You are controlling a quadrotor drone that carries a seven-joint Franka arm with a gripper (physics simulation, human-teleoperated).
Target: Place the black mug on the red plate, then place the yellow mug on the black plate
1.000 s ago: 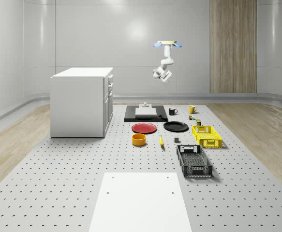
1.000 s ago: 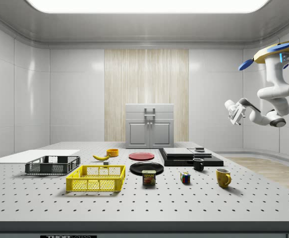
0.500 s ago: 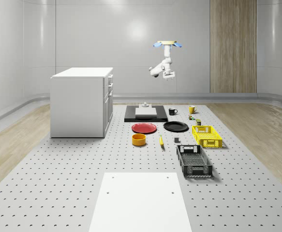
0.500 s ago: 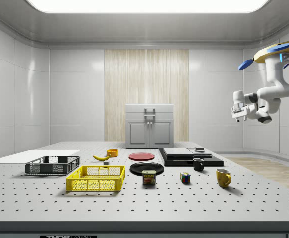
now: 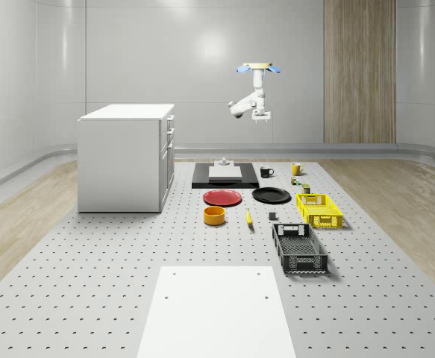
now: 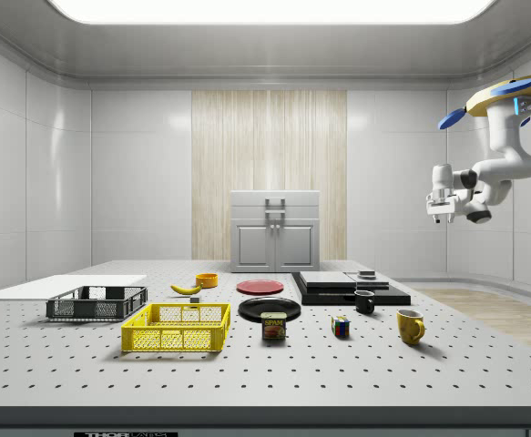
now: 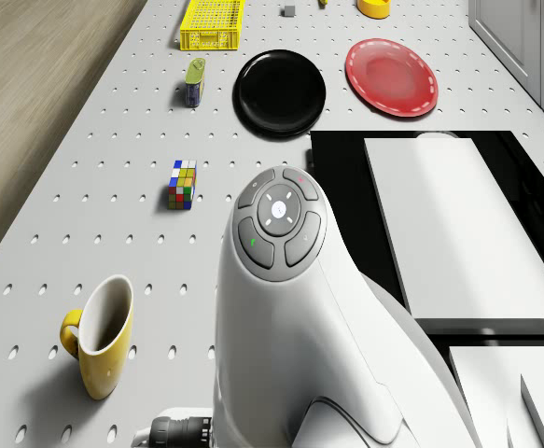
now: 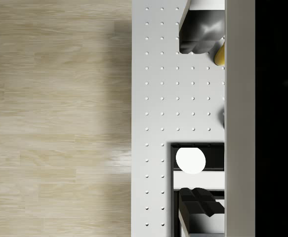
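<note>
Overhead, the drone hovers high above the worktop's far edge, arm folded, claw pointing straight down, well clear of everything. The wrist view shows both fingers set wide apart, nothing between them, with the worktop's far edge and wood floor below. The drone view gives what the side view cannot: the yellow mug stands upright near the far corner, and the black plate and red plate lie bare, just beside each other. The side view shows the black mug upright beside the black slab.
</note>
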